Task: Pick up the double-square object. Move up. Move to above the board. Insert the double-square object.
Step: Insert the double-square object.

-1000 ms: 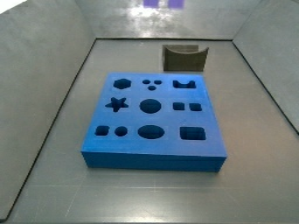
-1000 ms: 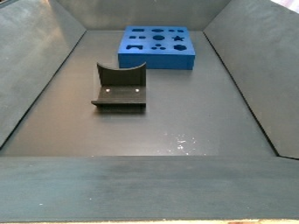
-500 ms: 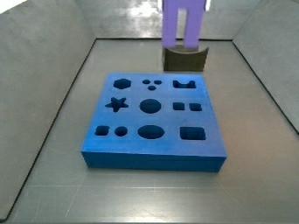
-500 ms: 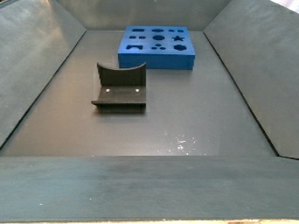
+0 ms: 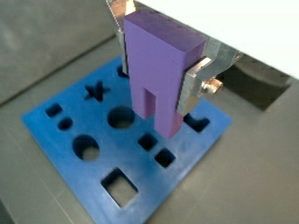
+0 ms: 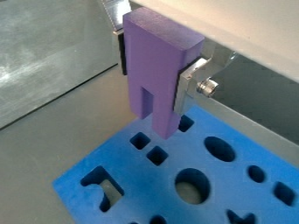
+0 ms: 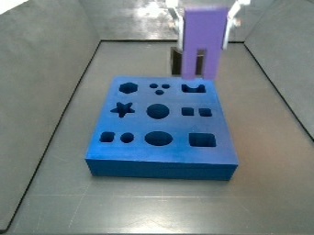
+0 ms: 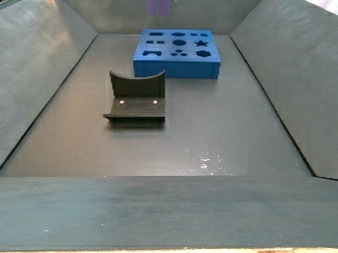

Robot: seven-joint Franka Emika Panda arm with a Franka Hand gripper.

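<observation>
- The gripper [image 5: 163,61], jaws clamped on the double-square object [image 5: 159,74], has lowered it toward the board [image 7: 160,124] over the last 1 second.
- Judged so, pick-up and lift are done; insertion remains.
- The block hides the fixture in a side view, and the target hole cannot be told; the gripper is cut off at the frame edge.
</observation>
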